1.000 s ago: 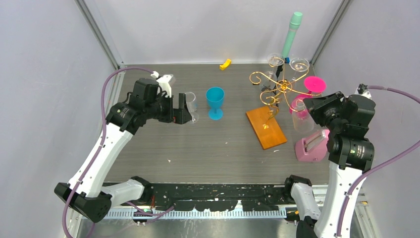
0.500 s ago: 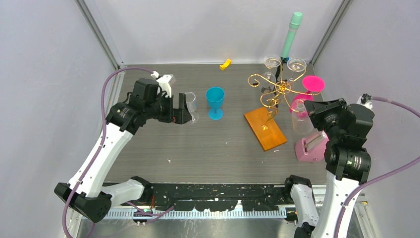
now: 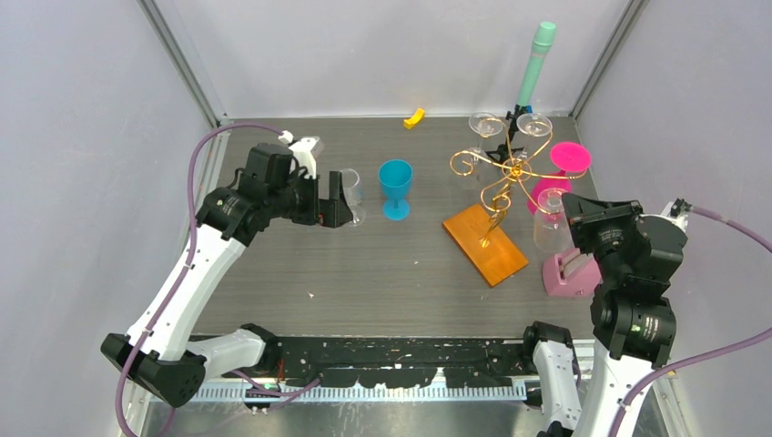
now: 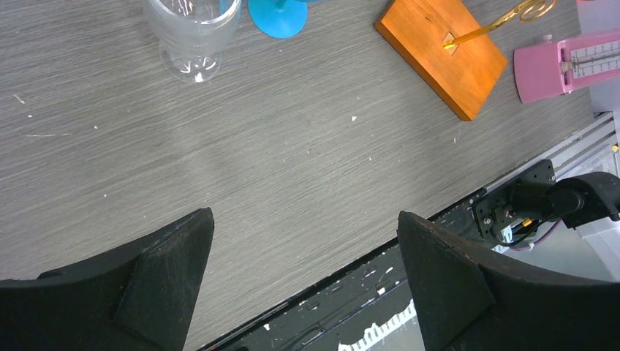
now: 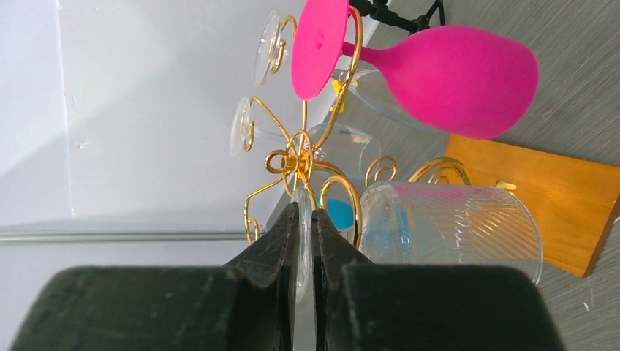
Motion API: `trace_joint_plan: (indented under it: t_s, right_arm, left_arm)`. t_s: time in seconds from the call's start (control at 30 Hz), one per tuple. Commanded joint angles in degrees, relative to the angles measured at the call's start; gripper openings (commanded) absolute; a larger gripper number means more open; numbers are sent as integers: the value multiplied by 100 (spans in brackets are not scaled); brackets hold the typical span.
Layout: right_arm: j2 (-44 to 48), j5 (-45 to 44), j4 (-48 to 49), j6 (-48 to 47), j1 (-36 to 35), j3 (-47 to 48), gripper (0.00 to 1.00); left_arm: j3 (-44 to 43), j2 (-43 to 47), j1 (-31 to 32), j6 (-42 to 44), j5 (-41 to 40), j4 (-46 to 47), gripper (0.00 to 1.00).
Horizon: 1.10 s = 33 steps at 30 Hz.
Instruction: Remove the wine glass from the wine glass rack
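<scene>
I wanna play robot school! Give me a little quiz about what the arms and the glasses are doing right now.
1. True or false: the left gripper is open and holds nothing.
2. The right gripper pinches: A) the pink box, B) the foot of the clear glass, C) the blue goblet?
3. Fill in: the bright glass hanging on the wine glass rack is ____.
Key: 1 true; 2 B; 3 pink.

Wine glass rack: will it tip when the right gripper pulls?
The wine glass rack looks top-heavy: glasses hang high over a small wooden base, so it may tip or slide. Its wire arms likely flex as the right gripper pulls.
</scene>
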<state>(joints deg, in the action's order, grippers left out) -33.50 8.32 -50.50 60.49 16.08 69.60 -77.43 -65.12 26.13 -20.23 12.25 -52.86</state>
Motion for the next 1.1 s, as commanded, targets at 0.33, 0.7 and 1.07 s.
trace_joint_plan:
  t_s: [0.33,0.7,1.07]
  right_arm:
    - [364,690,1491,578,-8,-579,1]
    - [208,631,2423,760,-8,-903,0]
    - [-105,252,2775,777,-8,-938,0]
  left_arm:
    - [-88,-34,-20,125,76,298,100]
    - [-122,-42,-20,116,67,302,100]
    - [-123,-2,-20,107,65,294,100]
